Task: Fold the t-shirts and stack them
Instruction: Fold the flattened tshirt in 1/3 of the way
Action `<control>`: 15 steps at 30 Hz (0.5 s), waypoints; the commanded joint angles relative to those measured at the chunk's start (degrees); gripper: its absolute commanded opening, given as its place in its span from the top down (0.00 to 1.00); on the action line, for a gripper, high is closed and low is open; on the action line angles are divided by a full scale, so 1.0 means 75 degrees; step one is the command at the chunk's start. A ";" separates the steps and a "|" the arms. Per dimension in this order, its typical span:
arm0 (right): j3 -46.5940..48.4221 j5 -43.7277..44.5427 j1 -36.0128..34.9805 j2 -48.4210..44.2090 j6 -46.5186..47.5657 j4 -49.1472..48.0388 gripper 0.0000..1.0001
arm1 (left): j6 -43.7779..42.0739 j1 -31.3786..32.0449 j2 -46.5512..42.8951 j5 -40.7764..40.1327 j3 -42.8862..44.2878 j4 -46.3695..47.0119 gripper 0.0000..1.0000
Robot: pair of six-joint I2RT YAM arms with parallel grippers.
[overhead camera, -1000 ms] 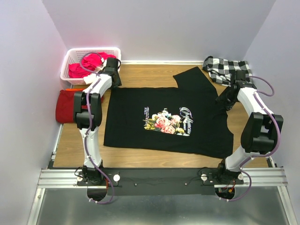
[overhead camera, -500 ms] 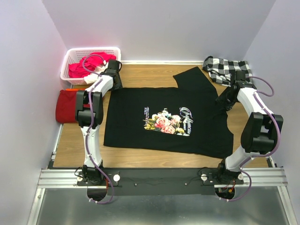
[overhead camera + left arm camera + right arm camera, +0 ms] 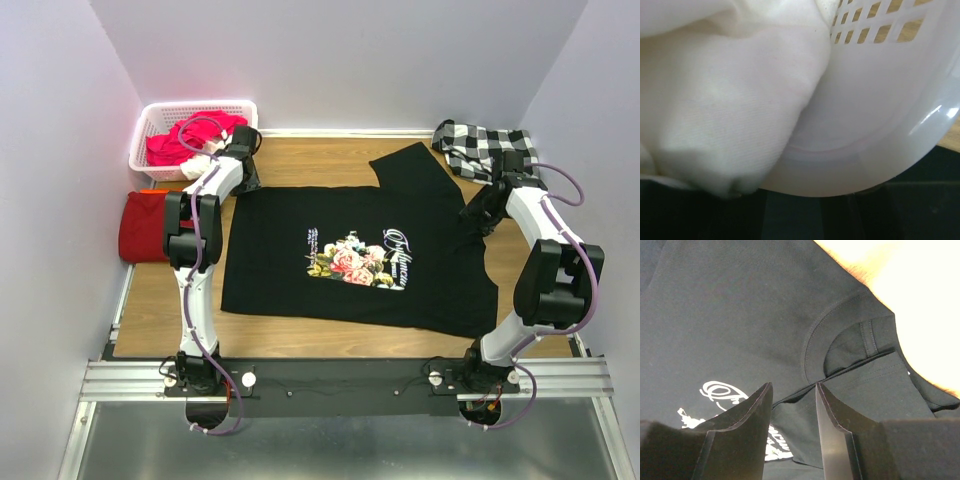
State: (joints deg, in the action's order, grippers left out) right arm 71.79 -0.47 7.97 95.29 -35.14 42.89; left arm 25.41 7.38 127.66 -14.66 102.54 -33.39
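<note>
Storage on the table (image 3: 310,160) consists of one white plastic basket (image 3: 160,118) with slotted walls, set in the far left corner. It holds a bundle of pink cloth (image 3: 168,148) and a piece of white cloth (image 3: 202,163) that lies over the near right rim. The left wrist view is filled by this white cloth (image 3: 725,100) draped over the basket's rounded rim (image 3: 880,130), with the slotted wall above it. The left gripper (image 3: 238,148) sits at that near right corner of the basket. Its fingers do not show clearly in any view, but they are part open; I cannot tell whether they hold anything. The black t-shirt (image 3: 350,250) lies spread flat in the middle of the table, its rose print (image 3: 355,255) and white script facing up, one sleeve pointing toward the far wall. The right gripper (image 3: 794,390) is at the shirt's right edge, by the collar (image 3: 840,325). Its two fingers (image 3: 747,410) stand apart, with black cloth visible in the gap between them and nothing pinched. The dark-red t-shirt (image 3: 143,225) lies bunched at the left edge of the table, outside the basket and just near of it. A black-and-white checked cloth (image 3: 480,148) lies loose in the far right corner, in no container.
</note>
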 commanded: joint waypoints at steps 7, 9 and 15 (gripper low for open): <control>-0.0021 -0.0137 0.0028 -0.0119 -0.0038 -0.0083 0.52 | 0.0386 -0.0198 0.0171 0.0325 -0.0793 0.0010 0.50; -0.0033 -0.0136 0.0028 -0.0142 0.0020 -0.0082 0.52 | 0.0374 -0.0198 0.0008 0.0395 -0.0887 0.0103 0.50; -0.0150 -0.0160 0.0039 -0.0107 0.0301 -0.0036 0.52 | 0.0304 -0.0152 -0.0987 0.0396 -0.1344 0.0409 0.50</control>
State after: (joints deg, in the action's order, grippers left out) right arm 71.79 -0.84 7.97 95.26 -34.74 42.89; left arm 27.03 7.40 125.10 -12.43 95.96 -29.78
